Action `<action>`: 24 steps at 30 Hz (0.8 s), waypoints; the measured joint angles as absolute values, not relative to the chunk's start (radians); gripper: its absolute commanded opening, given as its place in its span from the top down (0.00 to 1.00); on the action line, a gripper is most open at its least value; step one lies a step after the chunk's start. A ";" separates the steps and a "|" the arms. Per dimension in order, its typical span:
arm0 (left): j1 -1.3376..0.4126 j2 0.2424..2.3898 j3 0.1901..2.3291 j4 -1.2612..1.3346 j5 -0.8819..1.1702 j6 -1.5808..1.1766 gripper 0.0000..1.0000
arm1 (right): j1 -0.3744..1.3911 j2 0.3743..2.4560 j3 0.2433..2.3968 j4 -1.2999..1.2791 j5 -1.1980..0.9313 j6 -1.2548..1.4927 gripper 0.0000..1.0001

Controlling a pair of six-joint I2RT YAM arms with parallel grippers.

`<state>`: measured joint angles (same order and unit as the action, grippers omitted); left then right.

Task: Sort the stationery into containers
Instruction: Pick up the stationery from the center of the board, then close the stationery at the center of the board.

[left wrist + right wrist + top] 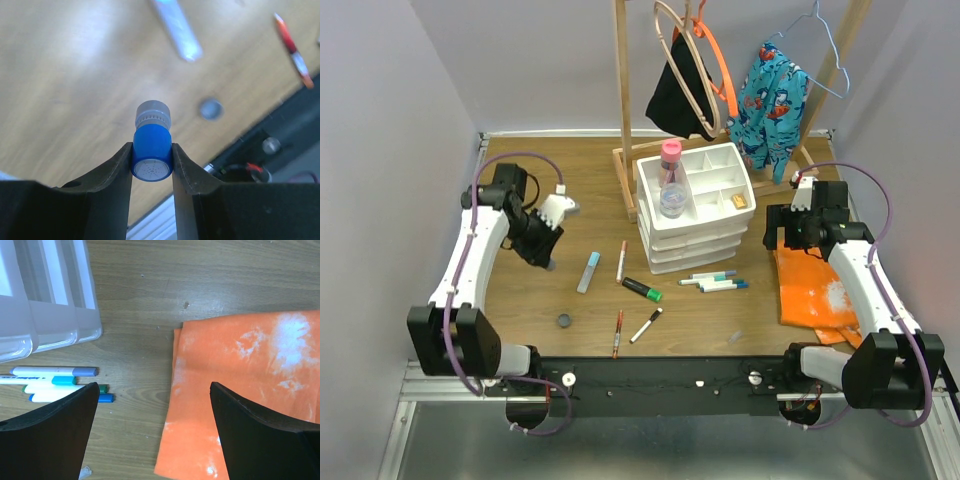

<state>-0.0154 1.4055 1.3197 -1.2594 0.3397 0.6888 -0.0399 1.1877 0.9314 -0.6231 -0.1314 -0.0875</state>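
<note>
My left gripper (544, 260) is shut on the small blue-capped bottle (152, 149) and holds it above the table; in the left wrist view (152, 146) both fingers press the blue cap. My right gripper (782, 234) is open and empty over the edge of the orange cloth (250, 390), right of the white drawer organiser (692, 243). The pink-capped bottle (670, 176) stands in the organiser's top tray. On the table lie the light-blue bar (588, 272), a red-and-white pen (621, 261), the green-capped black marker (642, 290), several white pens (712, 281), a red pen (617, 333) and a white pen (646, 326).
A small dark round cap (564, 321) lies near the front left. A small yellow item (740, 201) sits in a tray compartment. The wooden hanger rack (625, 110) with clothes stands behind the organiser. The orange cloth (810, 290) covers the right side.
</note>
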 measured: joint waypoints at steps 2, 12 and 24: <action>-0.034 1.346 1.242 -1.279 0.360 0.734 0.63 | -0.040 1.187 0.930 -0.622 -0.135 -0.090 0.01; -0.143 1.201 1.007 -1.281 0.387 0.892 0.63 | -0.040 1.187 0.930 -0.620 -0.147 -0.109 0.01; -0.258 1.185 0.869 -1.228 0.386 0.904 0.64 | -0.040 1.172 0.925 -0.620 -0.148 -0.114 0.01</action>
